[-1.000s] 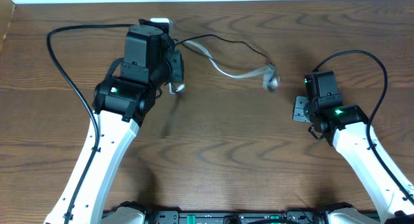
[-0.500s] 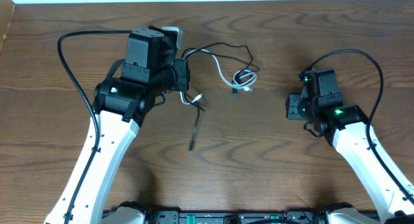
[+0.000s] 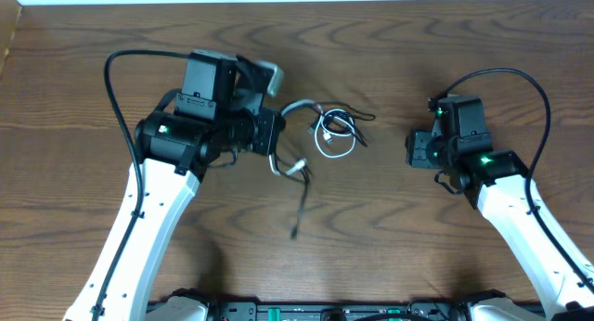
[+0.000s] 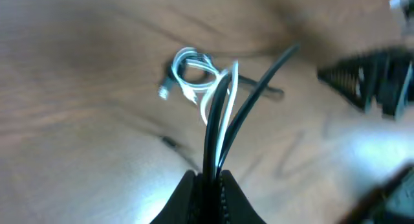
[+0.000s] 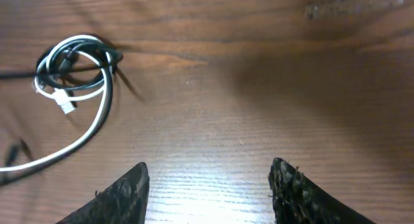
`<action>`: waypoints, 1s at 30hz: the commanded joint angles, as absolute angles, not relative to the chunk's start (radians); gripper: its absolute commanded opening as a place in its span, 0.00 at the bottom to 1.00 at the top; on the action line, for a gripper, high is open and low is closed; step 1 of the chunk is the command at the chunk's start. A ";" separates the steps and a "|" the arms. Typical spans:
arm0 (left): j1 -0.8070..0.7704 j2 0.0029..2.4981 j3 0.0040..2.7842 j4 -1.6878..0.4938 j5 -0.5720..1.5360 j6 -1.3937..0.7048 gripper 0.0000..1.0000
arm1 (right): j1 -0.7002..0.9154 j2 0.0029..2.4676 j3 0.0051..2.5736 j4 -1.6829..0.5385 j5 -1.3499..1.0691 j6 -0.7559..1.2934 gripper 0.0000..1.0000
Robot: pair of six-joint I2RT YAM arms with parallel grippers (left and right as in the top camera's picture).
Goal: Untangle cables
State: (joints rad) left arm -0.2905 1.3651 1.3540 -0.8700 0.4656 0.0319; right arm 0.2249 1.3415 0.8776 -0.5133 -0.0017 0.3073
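The cables, one black and one white, lie partly wound in a small coil (image 3: 334,133) on the table between the two arms. My left gripper (image 3: 275,145) is shut on strands of both cables (image 4: 217,130), which run down from its jaws (image 4: 207,184) to the coil (image 4: 192,74). A white plug (image 3: 297,168) and a black end (image 3: 301,208) hang down from that grip. My right gripper (image 3: 415,147) is open, right of the coil and apart from it. In the right wrist view its fingers (image 5: 208,173) hold nothing, and the coil (image 5: 72,67) lies at upper left.
The dark wooden table (image 3: 390,256) ends at its back edge (image 3: 371,2) just behind the arms. Thick black arm cables (image 3: 116,89) loop beside the left arm and above the right arm (image 3: 520,84).
My left gripper moved right and toward the front with the cables. The strands, stretched out before, have slackened into a coil. My right gripper's jaws have widened and it shifted slightly left.
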 commanded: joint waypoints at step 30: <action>-0.309 1.548 1.375 -0.454 0.350 -0.023 0.87 | 0.215 1.341 0.879 -0.558 -0.019 0.306 0.80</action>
